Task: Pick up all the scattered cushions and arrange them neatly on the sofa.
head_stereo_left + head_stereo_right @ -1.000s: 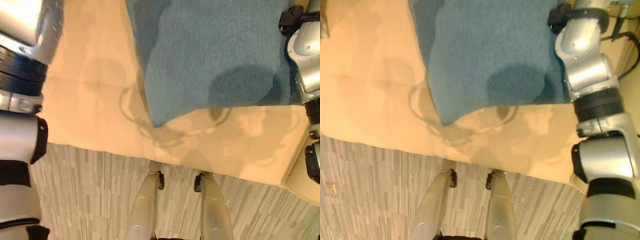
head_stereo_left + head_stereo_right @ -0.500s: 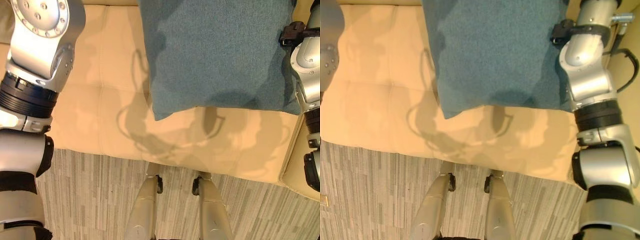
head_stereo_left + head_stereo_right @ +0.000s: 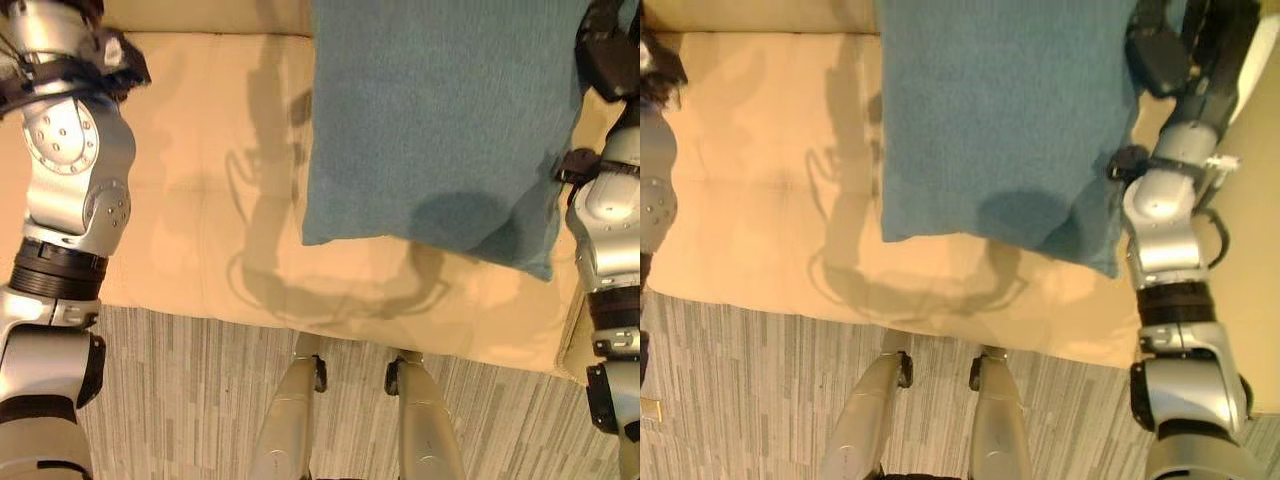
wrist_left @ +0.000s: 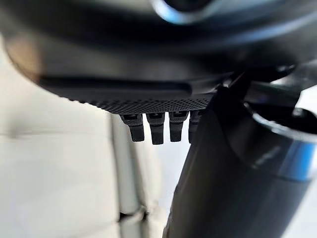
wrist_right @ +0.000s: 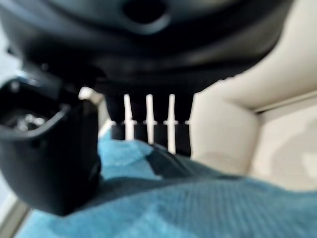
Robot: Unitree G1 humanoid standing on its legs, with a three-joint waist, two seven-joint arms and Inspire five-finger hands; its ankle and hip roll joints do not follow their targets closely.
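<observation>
Eye views: teal cushion (image 3: pixel 440 120) lay on cream sofa seat (image 3: pixel 190 150). Left wrist view: left hand (image 4: pixel 158 126) relaxed, empty. Right wrist view: right hand (image 5: pixel 148 124) straight-fingered against cushion. Best pushed square to backrest.

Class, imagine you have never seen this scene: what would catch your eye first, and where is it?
First, the big blue cushion lying on the right part of the cream sofa, one corner reaching toward the seat's front edge. In the right wrist view, the right hand moves its straight fingers along the cushion's right edge, by the sofa's padded arm.
</observation>
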